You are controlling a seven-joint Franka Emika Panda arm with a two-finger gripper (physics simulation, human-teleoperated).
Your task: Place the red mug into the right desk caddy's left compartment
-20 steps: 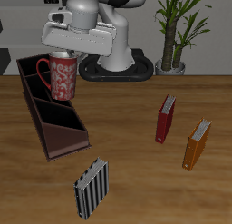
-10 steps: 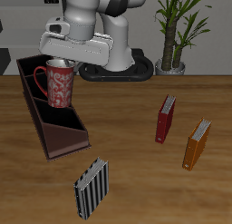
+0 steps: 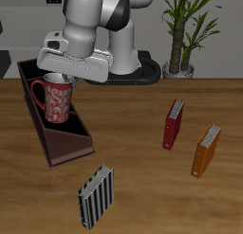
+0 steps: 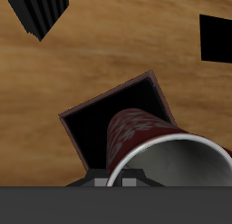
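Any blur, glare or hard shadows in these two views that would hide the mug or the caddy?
Exterior view: sharp, evenly lit, no glare; the red mug reads clearly against the dark caddy, whose black inside shows no detail. Wrist view: the mug is close up at the lower right, its near rim slightly soft, and the compartment beneath is flat black.

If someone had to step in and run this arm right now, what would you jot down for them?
End effector: shut on the mug, gripping its rim.
Mug: in the air, upright, above the caddy.
Wrist view: an open section lies right below the mug.
Done: mug picked up and carried to the caddy.
Left: confirm it is the left compartment, lower the mug in, open, lift away.
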